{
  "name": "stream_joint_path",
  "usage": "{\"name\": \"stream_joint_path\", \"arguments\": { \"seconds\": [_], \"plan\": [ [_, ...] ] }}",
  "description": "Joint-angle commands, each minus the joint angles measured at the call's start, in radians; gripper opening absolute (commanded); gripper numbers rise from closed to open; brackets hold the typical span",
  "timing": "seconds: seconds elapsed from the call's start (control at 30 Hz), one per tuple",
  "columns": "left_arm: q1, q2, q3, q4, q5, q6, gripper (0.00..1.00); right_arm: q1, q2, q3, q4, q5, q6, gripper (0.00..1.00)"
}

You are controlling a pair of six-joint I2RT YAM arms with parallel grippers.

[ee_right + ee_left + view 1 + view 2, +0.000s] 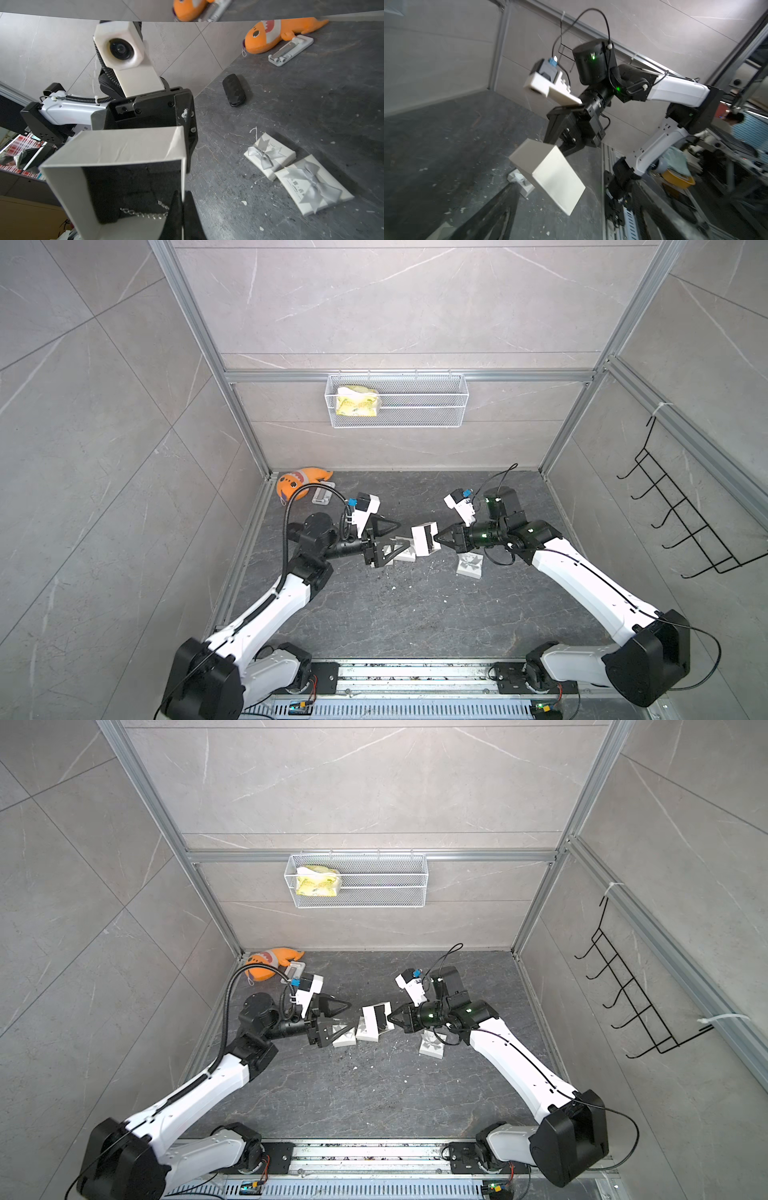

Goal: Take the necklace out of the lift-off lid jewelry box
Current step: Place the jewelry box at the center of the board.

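Dark marbled tabletop [415,605] inside a grey tiled booth is what I'm looking at from my station, with both arms meeting over the middle.

My right gripper [436,538] is clamped on one side wall of the open white jewelry box [424,541] and holds it tipped up off the surface. From the right wrist camera I see a finger on each side of that wall. The necklace [143,213], a thin silver chain, lies inside against the black lining, close to the pinched wall.

My left gripper [404,536] faces the box from the other side with its jaws spread wide and nothing between them. Whether a fingertip touches the box I can't say for sure; the left wrist picture is blurred.

Two ribboned white boxes [270,155] lie side by side on the tabletop, and in both top views another lies by the right arm [469,564]. An orange plush fish [301,485] sits in the far left corner, and a black case [234,90] lies near it.
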Motion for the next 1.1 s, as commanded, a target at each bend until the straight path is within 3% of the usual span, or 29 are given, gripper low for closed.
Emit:
{"name": "stream_joint_path", "arguments": {
  "seconds": [0.0, 0.13, 0.3, 0.83, 1.07],
  "plan": [
    [0.004, -0.045, 0.017, -0.253, -0.242, 0.19, 0.89, 0.008, 0.043, -0.031, -0.169, 0.236, -0.01, 0.0],
    [0.004, -0.039, -0.003, -0.266, -0.356, 0.196, 0.89, 0.024, 0.106, -0.051, -0.241, 0.385, 0.009, 0.0],
    [0.006, 0.001, -0.03, -0.209, -0.364, 0.175, 0.89, 0.067, 0.173, -0.073, -0.274, 0.448, 0.028, 0.0],
    [0.001, 0.114, -0.078, -0.163, -0.297, 0.214, 0.86, 0.167, 0.329, -0.055, -0.259, 0.448, 0.064, 0.03],
    [-0.015, 0.156, -0.1, -0.152, -0.294, 0.207, 0.84, 0.177, 0.322, -0.039, -0.268, 0.463, 0.061, 0.28]
  ]
}}
